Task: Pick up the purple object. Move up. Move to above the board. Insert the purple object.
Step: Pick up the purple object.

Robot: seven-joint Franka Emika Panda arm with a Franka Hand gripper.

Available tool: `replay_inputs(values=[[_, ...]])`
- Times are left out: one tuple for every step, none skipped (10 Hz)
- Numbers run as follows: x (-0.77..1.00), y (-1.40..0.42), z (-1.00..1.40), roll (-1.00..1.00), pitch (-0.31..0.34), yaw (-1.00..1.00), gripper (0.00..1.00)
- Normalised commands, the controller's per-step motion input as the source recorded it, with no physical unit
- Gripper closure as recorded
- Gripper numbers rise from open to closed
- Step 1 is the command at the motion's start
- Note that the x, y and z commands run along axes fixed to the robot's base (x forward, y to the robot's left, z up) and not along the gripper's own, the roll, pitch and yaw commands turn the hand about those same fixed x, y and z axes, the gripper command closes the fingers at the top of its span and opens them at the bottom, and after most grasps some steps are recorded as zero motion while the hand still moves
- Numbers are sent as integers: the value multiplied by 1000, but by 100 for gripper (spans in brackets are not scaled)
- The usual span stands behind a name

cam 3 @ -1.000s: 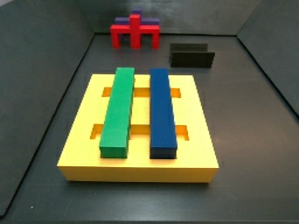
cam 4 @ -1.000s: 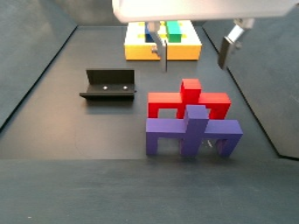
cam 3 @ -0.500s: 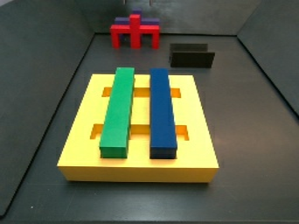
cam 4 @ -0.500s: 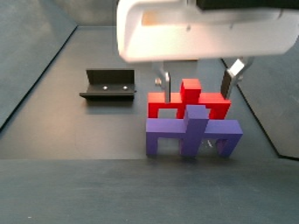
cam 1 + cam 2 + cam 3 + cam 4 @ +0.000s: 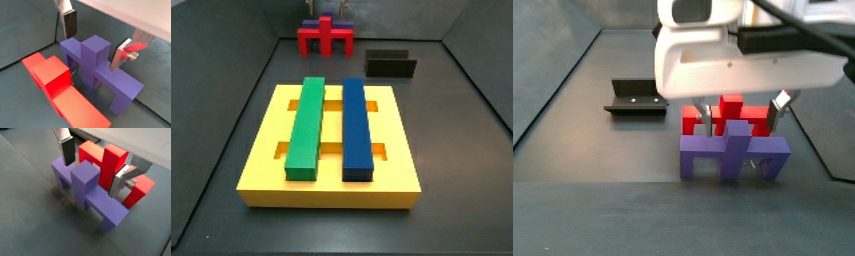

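The purple object [image 5: 93, 52] stands upright on the dark floor, a violet-blue arch with a central post; it shows in both wrist views [image 5: 83, 190] and in both side views [image 5: 734, 155] [image 5: 325, 20]. My gripper [image 5: 92, 50] is open, low over it, with one finger on each side of the post and gaps between pads and post; it also shows in a wrist view [image 5: 92, 177] and a side view [image 5: 738, 122]. The yellow board [image 5: 331, 187] lies far from the gripper.
A red piece [image 5: 110, 165] of similar shape stands right behind the purple object, close to one finger; it shows too in a side view [image 5: 325, 38]. A green bar [image 5: 307, 125] and a dark-blue bar [image 5: 357, 125] sit in the board. The black fixture [image 5: 637, 97] stands nearby.
My gripper has dropped lower over the purple object, so its open fingers now flank the post. The blocks have not moved.
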Motion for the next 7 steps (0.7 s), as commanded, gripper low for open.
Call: replay_inputs(values=[[0, 37, -243, 0, 0, 0, 0], [0, 0, -197, -4, 0, 0, 0], [0, 37, -197, -7, -4, 0, 0], [0, 80, -200, 0, -3, 0, 0], [0, 100, -151, 1, 0, 0, 0], [29, 60, -60, 11, 11, 0, 0], [0, 0, 0, 0, 0, 0, 0]])
